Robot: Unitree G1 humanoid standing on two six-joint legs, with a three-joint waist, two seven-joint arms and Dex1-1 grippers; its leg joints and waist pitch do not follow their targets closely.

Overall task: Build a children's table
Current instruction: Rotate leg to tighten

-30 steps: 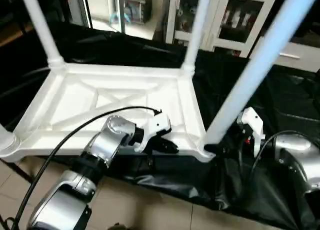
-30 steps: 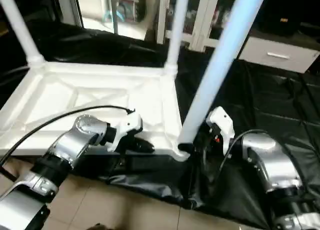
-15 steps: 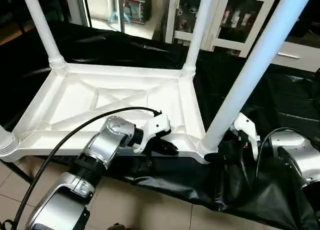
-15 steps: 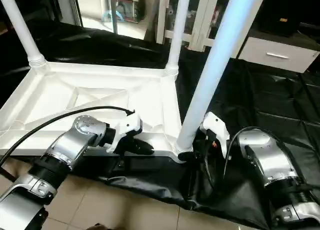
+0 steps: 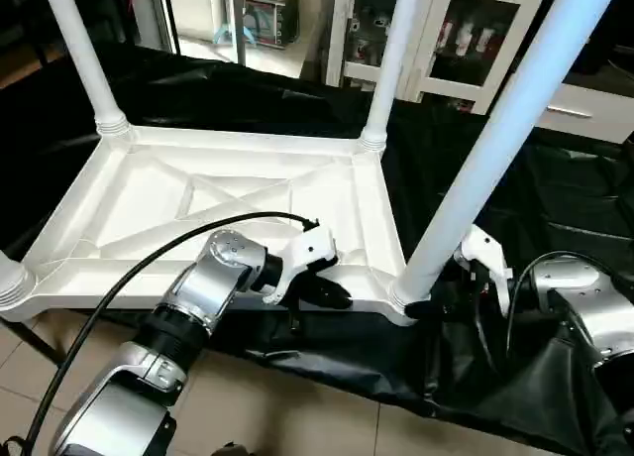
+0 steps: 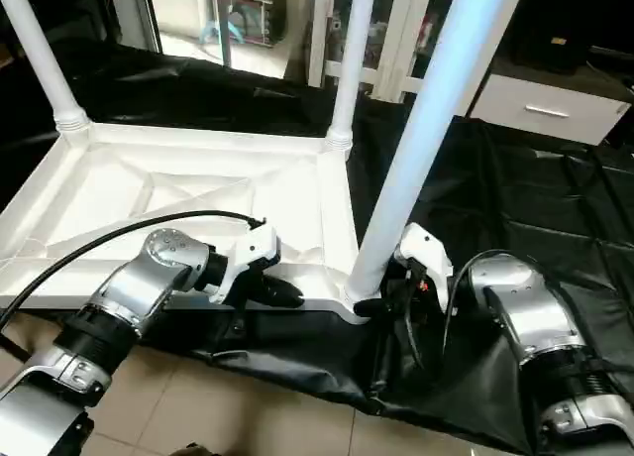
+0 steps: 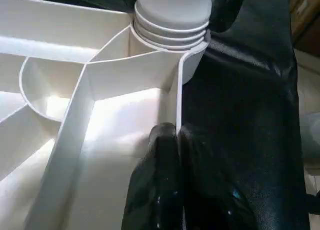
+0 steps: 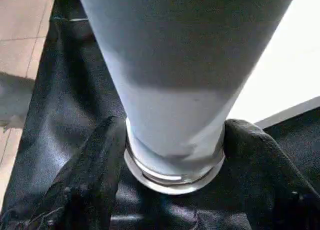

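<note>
The children's table lies upside down on black sheeting, its white top (image 5: 228, 193) showing the X-ribbed underside. White legs stand in the far left (image 5: 84, 59), far right (image 5: 391, 59) and near right (image 5: 495, 149) corner sockets, and a leg base shows at the near left corner (image 5: 8, 278). My left gripper (image 5: 332, 292) is shut on the top's near rim (image 7: 177, 105), one black finger on each side of the thin wall. My right gripper (image 8: 172, 140) is closed around the base of the near right leg (image 8: 175, 65), a finger (image 8: 95, 160) pressed against each side just above the socket.
Black sheeting (image 5: 555, 208) covers the work surface and hangs over its near edge. Tiled floor (image 5: 297, 406) lies below. White glass-door cabinets (image 5: 475, 40) stand behind. A black cable (image 5: 149, 268) arcs over my left forearm.
My right gripper has moved in to the near right leg's base and its fingers have closed around it. The left gripper has kept its hold on the rim.
</note>
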